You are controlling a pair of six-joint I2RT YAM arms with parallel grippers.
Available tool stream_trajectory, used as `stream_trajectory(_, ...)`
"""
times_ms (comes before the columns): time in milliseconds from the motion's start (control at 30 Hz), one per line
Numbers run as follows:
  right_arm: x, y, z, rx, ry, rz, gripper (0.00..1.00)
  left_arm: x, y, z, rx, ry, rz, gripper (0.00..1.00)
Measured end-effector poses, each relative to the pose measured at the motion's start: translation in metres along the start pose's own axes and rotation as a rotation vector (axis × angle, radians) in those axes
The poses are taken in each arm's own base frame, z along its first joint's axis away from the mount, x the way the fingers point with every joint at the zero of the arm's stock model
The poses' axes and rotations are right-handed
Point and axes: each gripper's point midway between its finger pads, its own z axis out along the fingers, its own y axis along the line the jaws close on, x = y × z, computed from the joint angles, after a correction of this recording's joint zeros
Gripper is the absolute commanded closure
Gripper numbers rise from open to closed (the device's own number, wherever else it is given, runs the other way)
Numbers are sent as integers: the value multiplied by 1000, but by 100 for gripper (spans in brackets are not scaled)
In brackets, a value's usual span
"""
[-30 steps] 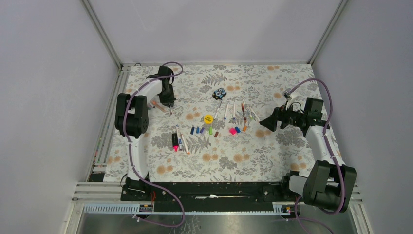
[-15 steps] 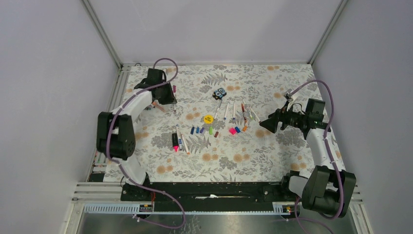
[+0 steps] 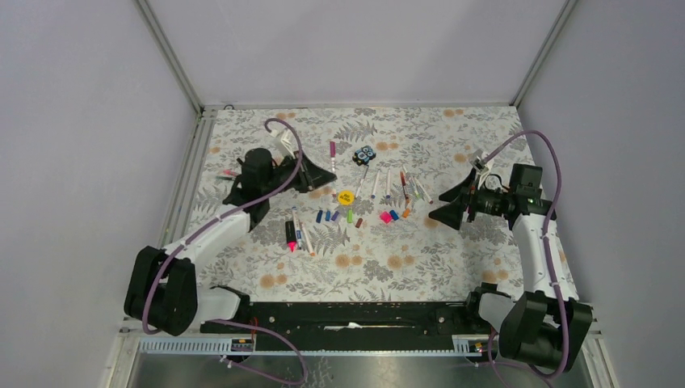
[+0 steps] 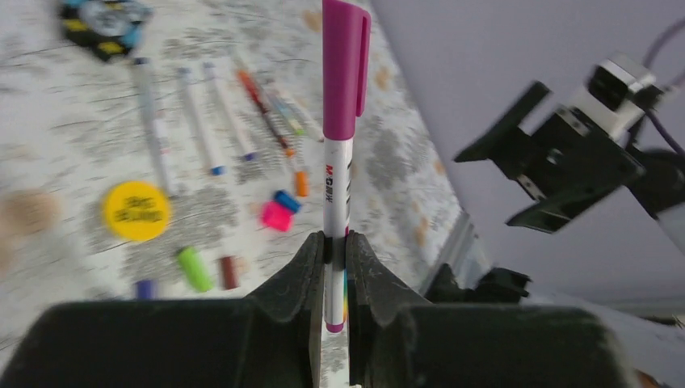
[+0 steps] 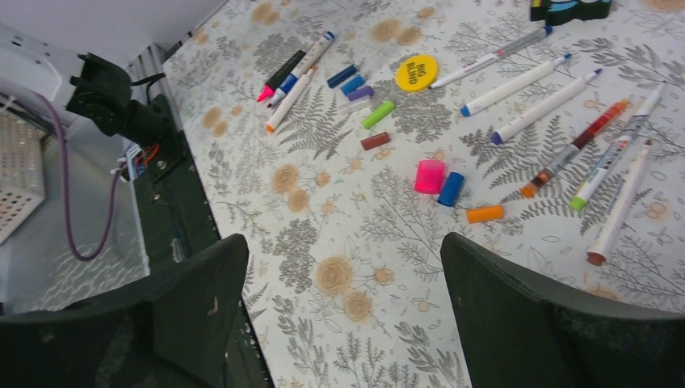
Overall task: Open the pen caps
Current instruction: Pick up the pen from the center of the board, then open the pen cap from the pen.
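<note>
1. The left wrist view shows the left gripper clamped on the white barrel of a pen, with its magenta cap on and jutting well past the fingertips.
2. The top view shows that pen only as a thin sliver beyond the fingers.
3. The right wrist view shows the right gripper spread wide and holding nothing. Loose caps and uncapped pens lie on the table ahead of its fingers.

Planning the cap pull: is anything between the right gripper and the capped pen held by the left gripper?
Nothing visible. The left gripper clamps the pen, its magenta cap sticking free; the open right gripper faces it across clear air. The loose pens and loose caps lie below on the table.
</note>
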Motion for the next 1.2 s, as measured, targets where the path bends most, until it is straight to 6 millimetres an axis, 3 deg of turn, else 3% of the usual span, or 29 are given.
stream_trajectory(200, -8, 31, 9, -114, 19, 38, 4, 31, -86, 17, 248, 12, 16, 100)
stream_trajectory(300, -7, 50, 21, -187, 49, 69, 5, 42, -119, 21, 325, 2, 27, 100)
stream_trajectory(400, -12, 66, 30, -250, 62, 100, 6, 48, -138, 26, 371, -16, 29, 100)
stream_trajectory(633, -31, 73, 43, -307, 40, 198, 7, 70, -154, 51, 377, -27, 6, 100)
stream_trajectory(867, -33, 78, 54, -352, 42, 288, 12, 82, -168, 65, 384, -39, -4, 100)
stream_trajectory(1200, -36, 85, 60, -380, 56, 320, 31, 85, -178, 75, 385, -67, -9, 100)
